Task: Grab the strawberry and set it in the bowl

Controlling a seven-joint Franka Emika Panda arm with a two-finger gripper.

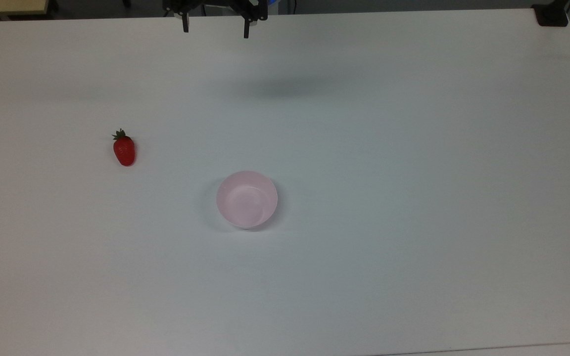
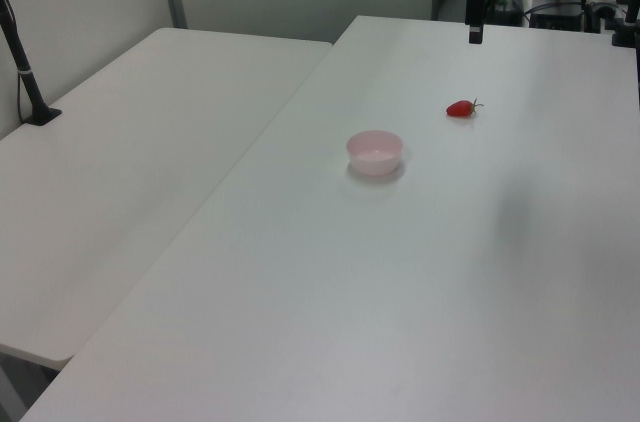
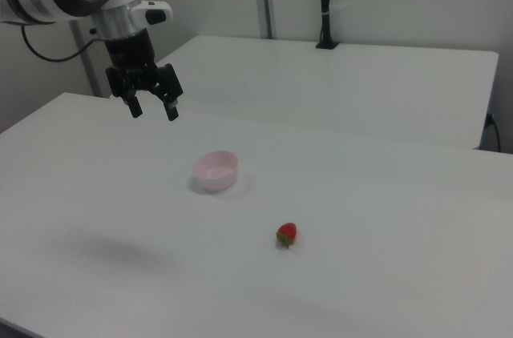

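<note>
Small round pale pink bowl [image 1: 247, 199] upright on white table [image 1: 413, 198], near centre; interior holds nothing. Small glossy red strawberry [image 1: 124, 150] with dark green leafy cap lying on table, well apart from bowl, toward top view's left and slightly farther; cap points to far edge. Black two-finger gripper [image 1: 214, 28] raised above far table edge, fingers spread wide, nothing between them; well apart from strawberry and bowl.
</note>
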